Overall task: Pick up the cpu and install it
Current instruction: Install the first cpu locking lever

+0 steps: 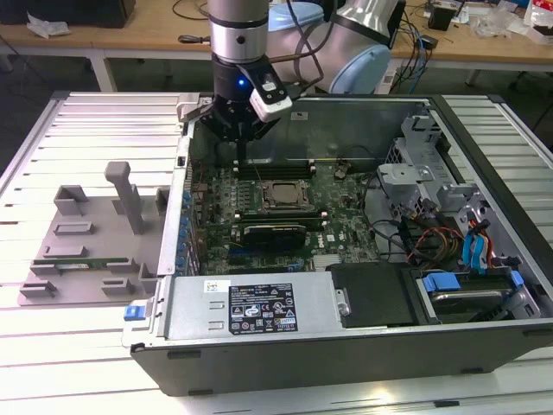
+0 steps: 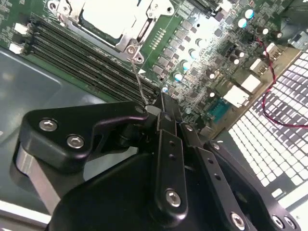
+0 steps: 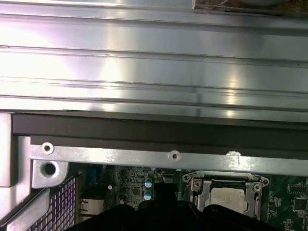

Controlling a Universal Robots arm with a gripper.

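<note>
Setting: robotics or electronics lab. Evidence: opened computer case (image 1: 363, 346) lying on a ribbed aluminium worktop (image 1: 104, 130); grey fixture tray (image 1: 86, 251) beside it; industrial robot arm (image 1: 238, 35) above the motherboard (image 1: 285, 216); wooden benches (image 1: 484, 43) behind, strewn with cables (image 1: 415, 52) and small parts.

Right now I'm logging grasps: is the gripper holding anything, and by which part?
Nothing is held. The gripper hangs with its jaws closed together above the motherboard, and the cpu already lies in its socket.
</note>
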